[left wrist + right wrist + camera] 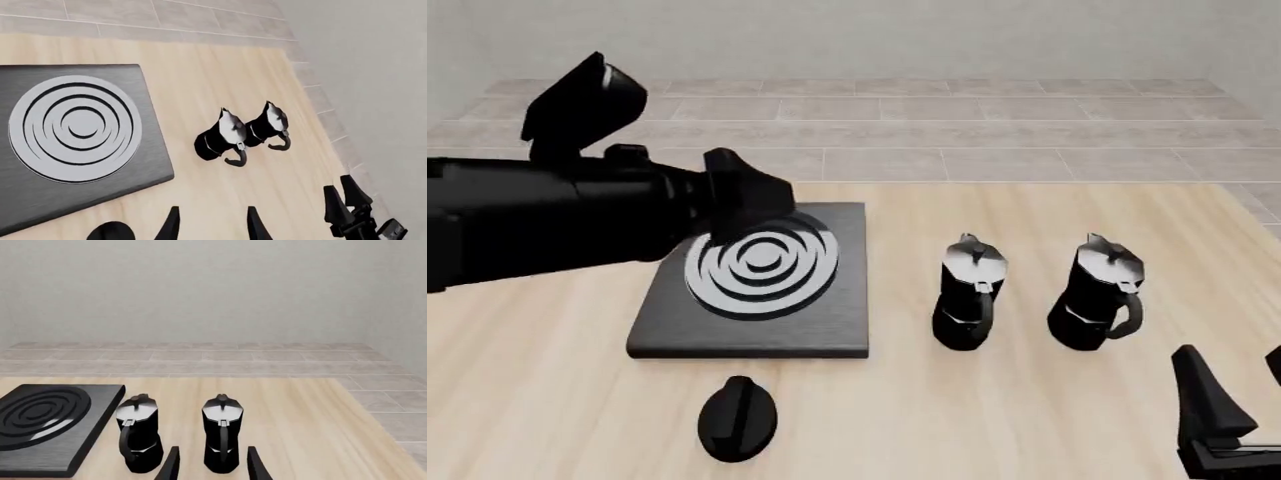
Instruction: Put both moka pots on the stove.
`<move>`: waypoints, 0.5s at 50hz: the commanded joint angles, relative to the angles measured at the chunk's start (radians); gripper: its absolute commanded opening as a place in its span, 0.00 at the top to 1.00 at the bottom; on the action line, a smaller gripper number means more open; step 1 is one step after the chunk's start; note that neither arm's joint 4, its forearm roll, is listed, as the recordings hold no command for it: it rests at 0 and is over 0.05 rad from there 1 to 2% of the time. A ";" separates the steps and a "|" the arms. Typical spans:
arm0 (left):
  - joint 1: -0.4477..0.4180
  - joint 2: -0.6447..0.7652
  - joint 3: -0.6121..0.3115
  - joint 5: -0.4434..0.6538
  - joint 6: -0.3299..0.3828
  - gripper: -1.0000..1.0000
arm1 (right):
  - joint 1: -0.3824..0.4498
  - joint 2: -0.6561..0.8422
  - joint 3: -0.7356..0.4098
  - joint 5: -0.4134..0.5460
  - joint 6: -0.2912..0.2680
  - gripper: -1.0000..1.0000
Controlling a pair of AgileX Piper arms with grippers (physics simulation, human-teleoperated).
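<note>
The table (1028, 420) fills the lower two thirds of the front view, pale wood, with grey tiled floor (961, 130) behind it; the left arm (547, 215) is the biggest thing on it, a black bulk entering from the left edge and reaching over the stove's upper left corner; the stove (827, 320) lies left of centre, a square black slab with silver rings, nothing standing on it. The two pots stand upright on the bare wood right of the stove, apart from each other: the near pot (966, 295) just right of the slab, the far pot (1098, 295) further right, handles toward the camera; neither is held. The knob (738, 418) lies at lower centre-left, below the stove's front edge. The right gripper (212, 465) shows at the bottom of its wrist view, fingers parted and empty, lined up with the far pot; in the front view it sits at the lower right corner. The left gripper (212, 225) is likewise spread wide with nothing between its fingers, at the bottom of its own view.
</note>
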 commanded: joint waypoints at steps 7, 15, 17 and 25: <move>-0.045 0.113 -0.064 -0.051 -0.071 0.00 | 0.000 -0.006 0.000 0.005 0.000 0.00; -0.046 0.144 -0.096 -0.053 -0.070 0.00 | 0.000 -0.005 0.000 0.005 0.000 0.00; -0.047 0.154 -0.103 -0.057 -0.072 0.00 | 0.000 -0.005 0.000 0.005 0.000 0.00; -0.044 0.195 -0.116 -0.093 -0.074 0.00 | 0.000 -0.005 0.000 0.005 0.000 0.00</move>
